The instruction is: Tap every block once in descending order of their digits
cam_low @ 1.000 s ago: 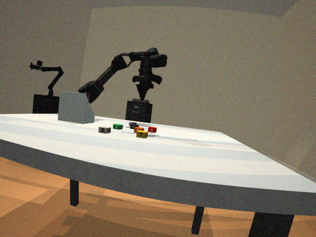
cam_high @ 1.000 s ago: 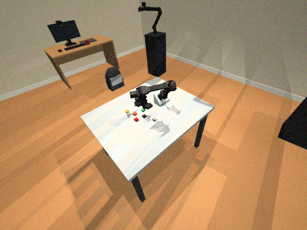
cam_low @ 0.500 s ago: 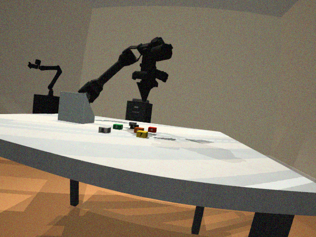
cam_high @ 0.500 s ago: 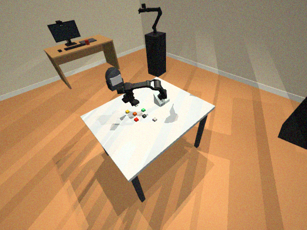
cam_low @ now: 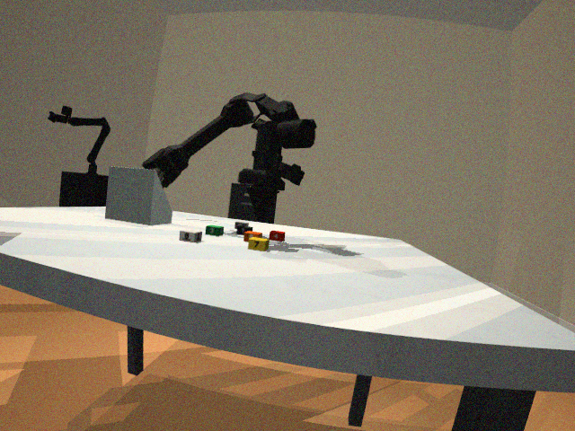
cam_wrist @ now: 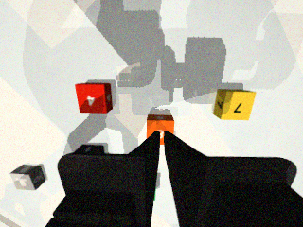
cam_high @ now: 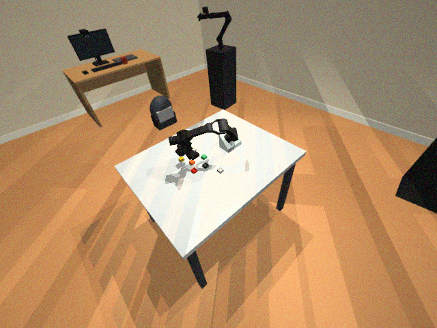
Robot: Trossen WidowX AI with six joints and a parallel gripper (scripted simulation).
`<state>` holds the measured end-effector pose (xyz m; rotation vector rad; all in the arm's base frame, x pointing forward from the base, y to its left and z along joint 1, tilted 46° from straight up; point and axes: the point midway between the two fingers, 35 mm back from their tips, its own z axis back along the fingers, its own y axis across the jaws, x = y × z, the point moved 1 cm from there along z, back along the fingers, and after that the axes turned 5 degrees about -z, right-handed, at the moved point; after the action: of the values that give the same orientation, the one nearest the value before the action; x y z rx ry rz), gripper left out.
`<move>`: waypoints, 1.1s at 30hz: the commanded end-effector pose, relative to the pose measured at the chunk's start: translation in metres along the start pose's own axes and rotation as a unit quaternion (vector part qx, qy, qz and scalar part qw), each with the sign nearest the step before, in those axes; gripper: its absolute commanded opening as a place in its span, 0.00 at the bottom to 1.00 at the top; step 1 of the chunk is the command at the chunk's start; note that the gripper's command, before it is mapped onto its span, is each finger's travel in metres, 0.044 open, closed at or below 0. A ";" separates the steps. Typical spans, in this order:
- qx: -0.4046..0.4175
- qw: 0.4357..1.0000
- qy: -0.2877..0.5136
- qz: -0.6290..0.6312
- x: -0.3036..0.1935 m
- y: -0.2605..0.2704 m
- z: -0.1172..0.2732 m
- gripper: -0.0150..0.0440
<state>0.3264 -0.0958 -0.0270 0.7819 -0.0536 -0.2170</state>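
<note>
My gripper (cam_high: 193,156) (cam_low: 265,219) (cam_wrist: 161,135) is shut and empty, pointing down just above the orange block (cam_high: 192,162) (cam_low: 251,234) (cam_wrist: 160,124), whose digit is unclear. A red block (cam_high: 194,170) (cam_low: 277,235) (cam_wrist: 94,98) shows 4. A yellow block (cam_high: 181,159) (cam_low: 258,243) (cam_wrist: 237,105) shows 7. A green block (cam_high: 203,156) (cam_low: 214,230) shows 3 and is mostly hidden in the wrist view. A black block (cam_high: 205,165) (cam_wrist: 92,149) is partly behind a finger. One grey-white block (cam_high: 220,170) (cam_wrist: 28,177) lies apart; another (cam_low: 190,235) lies beyond green, digit unclear.
The blocks lie close together on the white table (cam_high: 218,204) (cam_low: 223,292). The arm's grey wedge base (cam_high: 227,143) (cam_low: 132,195) stands behind them. A desk with a monitor (cam_high: 92,44) and a second arm on a black pedestal (cam_high: 221,76) stand away from the table.
</note>
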 end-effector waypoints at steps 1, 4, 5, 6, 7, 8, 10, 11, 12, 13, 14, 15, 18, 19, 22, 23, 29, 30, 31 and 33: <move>0.003 1.000 0.000 -0.003 -0.001 0.000 -0.007 0.29; 0.003 1.000 0.000 -0.003 -0.001 0.001 -0.012 0.29; 0.003 1.000 0.000 -0.003 -0.001 0.001 -0.014 0.29; 0.003 1.000 0.000 -0.003 -0.001 0.001 -0.016 0.29; 0.004 1.000 0.000 -0.003 -0.001 0.001 -0.017 0.29; 0.004 1.000 0.000 -0.003 -0.001 0.001 -0.019 0.29; 0.004 1.000 0.000 -0.003 -0.001 0.001 -0.022 0.29; 0.004 1.000 0.000 -0.003 -0.001 0.001 -0.023 0.29; 0.004 1.000 0.000 -0.003 -0.001 0.001 -0.025 0.29; 0.004 1.000 0.000 -0.003 -0.001 0.001 -0.027 0.29; 0.004 1.000 0.000 -0.003 -0.001 0.001 -0.028 0.29; 0.004 1.000 0.000 -0.003 -0.001 0.001 -0.030 0.29; 0.004 1.000 0.000 -0.003 -0.002 0.001 -0.032 0.29; 0.004 1.000 0.000 -0.003 -0.002 0.001 -0.032 0.29; 0.004 1.000 0.000 -0.003 -0.002 0.001 -0.032 0.29; 0.004 1.000 0.000 -0.003 -0.002 0.001 -0.032 0.29; 0.003 1.000 0.000 -0.003 -0.001 0.000 -0.002 0.29; 0.003 1.000 0.000 -0.003 -0.001 0.000 -0.002 0.29; 0.003 1.000 0.000 -0.003 -0.001 0.000 0.001 0.29; 0.002 1.000 -0.001 -0.003 0.001 -0.001 0.022 0.29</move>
<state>0.3237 -0.0954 -0.0264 0.7967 -0.0450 -0.2302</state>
